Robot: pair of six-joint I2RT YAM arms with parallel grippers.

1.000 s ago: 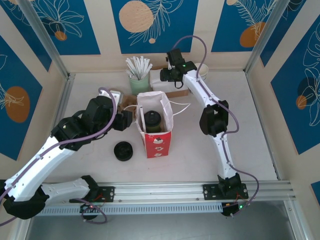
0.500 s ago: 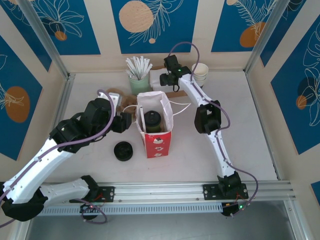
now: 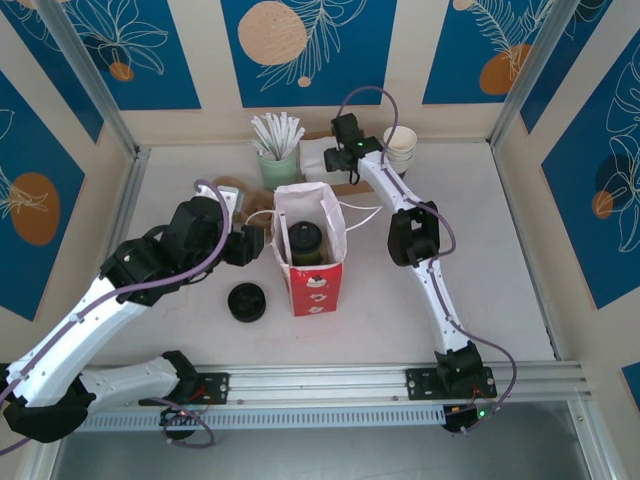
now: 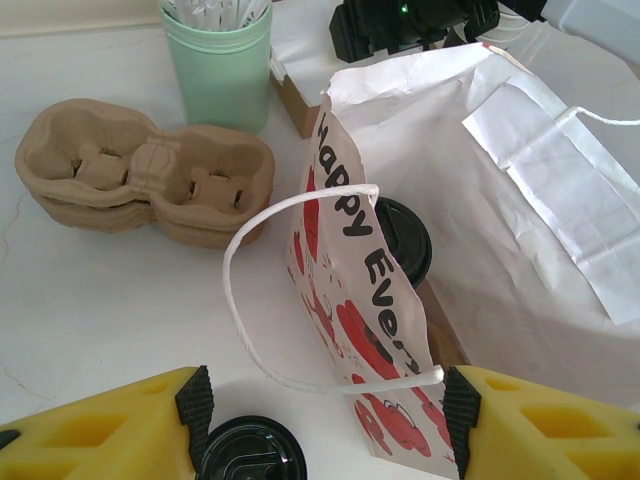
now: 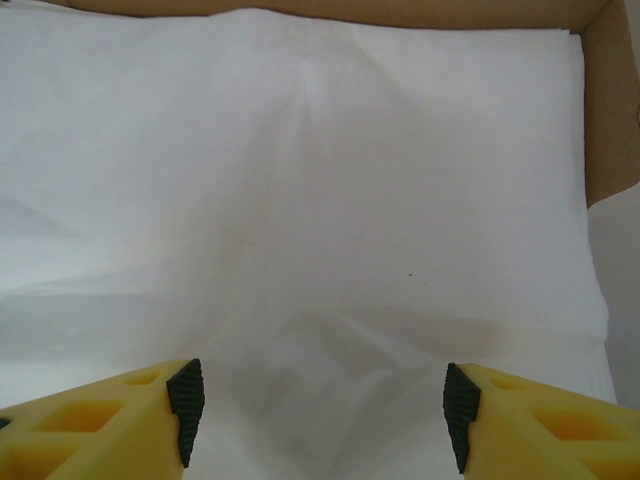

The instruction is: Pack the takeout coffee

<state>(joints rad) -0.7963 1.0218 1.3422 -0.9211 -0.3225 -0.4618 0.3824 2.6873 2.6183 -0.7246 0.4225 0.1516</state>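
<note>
The white table (image 3: 500,250) carries 1 red-and-white bag (image 3: 312,280), standing open at centre. The left gripper (image 4: 320,400), just left of the bag, has its fingers wide around the handle loop (image 4: 232,300). The right gripper (image 5: 320,400), at the far side, hangs with fingers wide over white napkins (image 5: 300,200). The takeout coffee (image 3: 305,240) stands upright inside the bag. 1 loose black lid (image 3: 247,301) lies near-left of the bag.

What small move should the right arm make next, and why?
Probably lower the right gripper and pinch the top sheet. Its jaws stand open over the white napkins in the cardboard box, and the takeout coffee already stands inside the bag.
</note>
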